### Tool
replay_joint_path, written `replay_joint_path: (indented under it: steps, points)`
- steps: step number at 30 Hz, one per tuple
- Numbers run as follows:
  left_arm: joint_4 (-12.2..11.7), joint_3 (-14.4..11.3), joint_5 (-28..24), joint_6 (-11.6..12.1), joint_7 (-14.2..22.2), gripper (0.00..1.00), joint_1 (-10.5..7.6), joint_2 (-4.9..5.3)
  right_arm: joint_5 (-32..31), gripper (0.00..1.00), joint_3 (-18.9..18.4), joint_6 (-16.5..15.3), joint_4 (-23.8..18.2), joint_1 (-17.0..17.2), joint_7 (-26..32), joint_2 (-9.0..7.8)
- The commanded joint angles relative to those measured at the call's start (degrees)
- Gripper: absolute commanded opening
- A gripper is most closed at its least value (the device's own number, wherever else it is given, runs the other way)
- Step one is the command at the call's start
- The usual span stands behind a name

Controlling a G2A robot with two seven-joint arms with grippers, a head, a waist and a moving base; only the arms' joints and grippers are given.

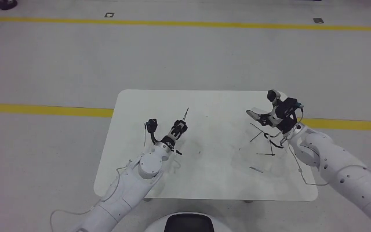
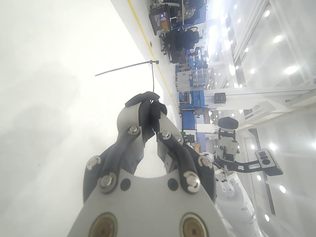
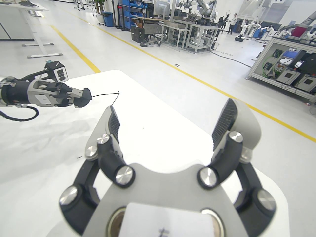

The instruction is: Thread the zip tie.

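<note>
While the left claw [image 2: 150,104] is clenched on the zip tie [image 2: 128,68], left of centre in the top view above the tabletop [image 1: 214,174], its thin strap looks light, springy and slick, so the released right claw [image 3: 170,107], at right, would best pinch the free tail near the head.

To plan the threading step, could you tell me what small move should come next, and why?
Probably bring the open right gripper across to the free tail of the zip tie; the left gripper is shut on it, tail unheld.
</note>
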State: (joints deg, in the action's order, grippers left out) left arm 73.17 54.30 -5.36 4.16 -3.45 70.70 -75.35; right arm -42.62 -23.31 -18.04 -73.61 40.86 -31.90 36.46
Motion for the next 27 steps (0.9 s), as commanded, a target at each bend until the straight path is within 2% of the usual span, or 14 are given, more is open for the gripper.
replay_joint_path:
  steps: [1, 5, 8, 13, 20, 23, 27]
  points:
    - [1.99, -1.12, 1.59, -1.42, -2.02, 0.0, 0.71, -0.26, 0.0, 1.0, 0.0, 0.0, 0.0, 0.0, 0.0, 0.0]
    - [6.55, -3.7, 3.47, -4.9, -7.58, 0.0, 2.39, -1.1, 0.0, 1.0, 0.0, 0.0, 0.0, 0.0, 0.0, 0.0]
    - [7.56, -5.04, 3.73, -7.46, -10.58, 0.0, 2.49, -1.79, 0.0, 1.0, 0.0, 0.0, 0.0, 0.0, 0.0, 0.0]
    - [4.67, -5.85, 1.02, -11.18, -13.6, 0.0, 0.04, -3.15, 0.0, 1.0, 0.0, 0.0, 0.0, 0.0, 0.0, 0.0]
    - [0.28, -6.84, -1.78, -12.24, -15.33, 0.0, -2.61, -4.8, 0.0, 1.0, 0.0, 0.0, 0.0, 0.0, 0.0, 0.0]
    - [-1.21, -6.87, -2.25, -12.52, -15.2, 0.0, -3.41, -5.23, 0.0, 1.0, 0.0, 0.0, 0.0, 0.0, 0.0, 0.0]
    - [-3.1, -6.24, -3.23, -14.14, -15.45, 0.0, -4.54, -5.68, 0.0, 1.0, 0.0, 0.0, 0.0, 0.0, 0.0, 0.0]
